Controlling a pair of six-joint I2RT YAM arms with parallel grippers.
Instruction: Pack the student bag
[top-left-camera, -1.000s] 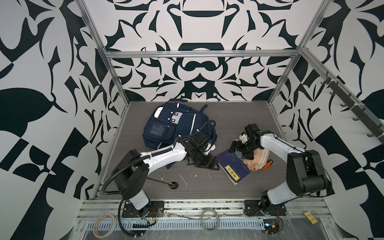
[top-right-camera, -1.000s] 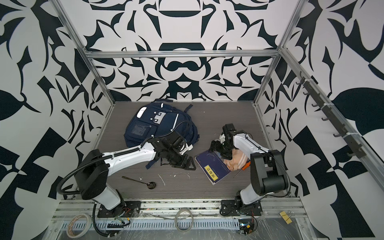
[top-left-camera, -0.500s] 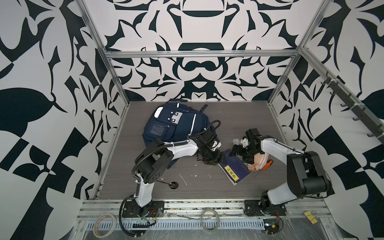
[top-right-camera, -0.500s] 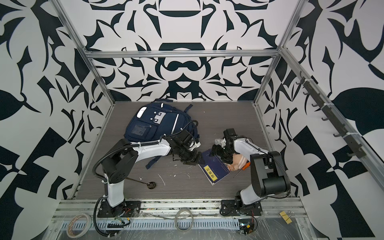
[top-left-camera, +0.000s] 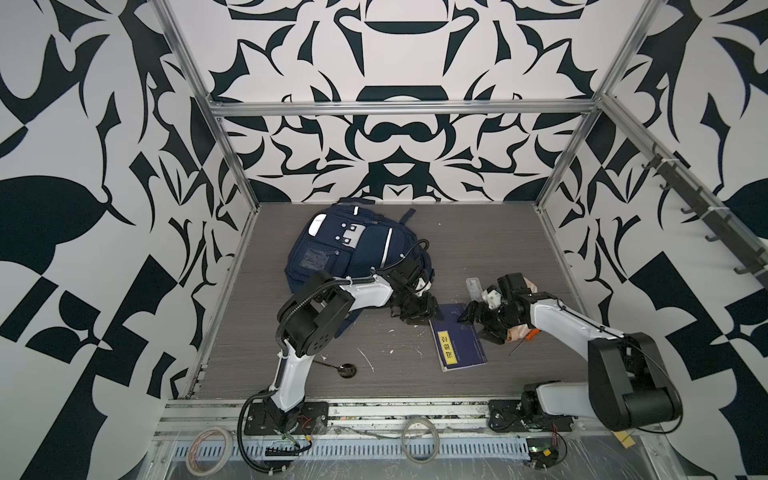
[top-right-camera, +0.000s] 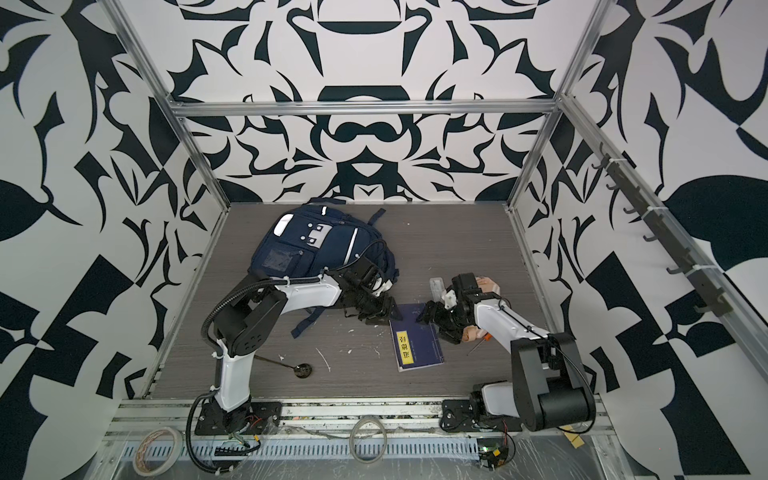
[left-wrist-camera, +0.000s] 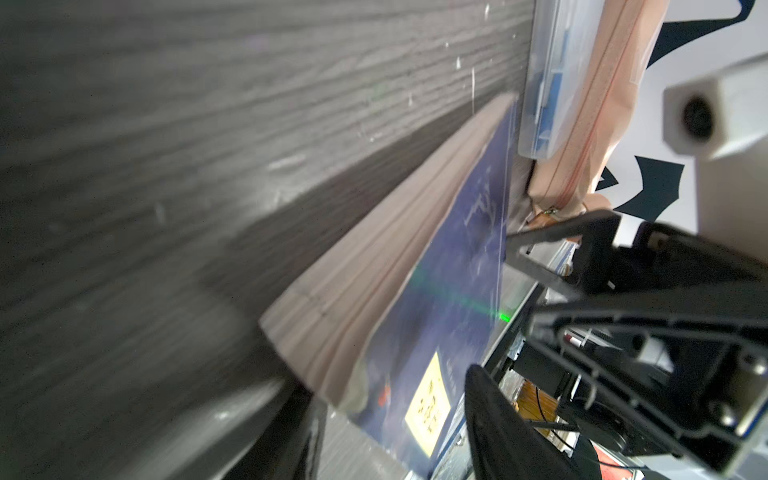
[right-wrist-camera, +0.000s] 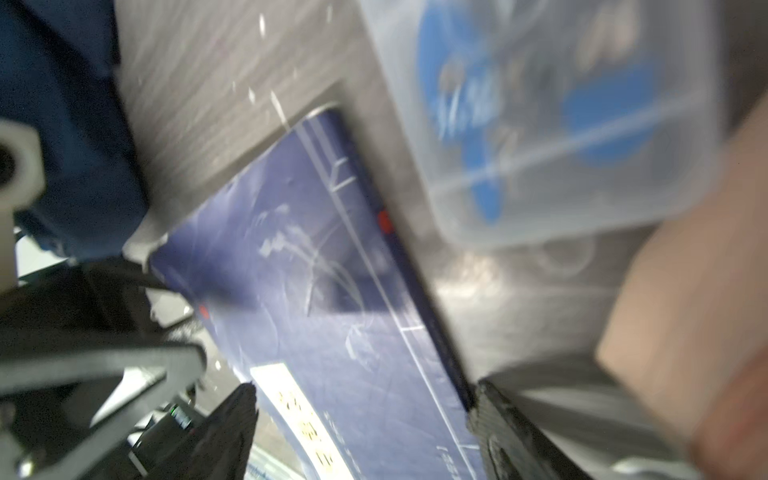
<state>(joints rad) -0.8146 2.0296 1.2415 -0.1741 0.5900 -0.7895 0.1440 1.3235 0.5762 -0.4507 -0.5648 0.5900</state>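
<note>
Well back on the left of the tabletop (top-left-camera: 490, 237), the student bag (top-left-camera: 353, 253) lies flat with its front face up. White stripes and the grey buckle patch show in both top views. The left arm reaches across the bag's near edge.

Just beside the bag's near right corner, the left pincer (top-left-camera: 419, 312) sits at the far left corner of a navy book (top-left-camera: 459, 347) with a yellow label. In the left wrist view the book's pale page block is exposed. One black finger (left-wrist-camera: 494, 419) stands over the cover and the other on the page side. The jaws are about half apart; whether they actually pinch the book I cannot tell.

The right pincer (top-left-camera: 477, 328) meets the book from the opposite side with its jaws wide. One tip is over the cover, the other off the book's right edge, and nothing is held.

Near the book's far end lie a clear plastic case (top-left-camera: 473, 286) with blue print and a peach pouch (top-left-camera: 527, 283), the pouch partly under the right arm. An orange-handled screwdriver (top-left-camera: 531, 332) lies just beside the pouch. A dark spoon (top-left-camera: 345, 369) lies near the front, well apart from the bag. White scraps dot the tabletop.
</note>
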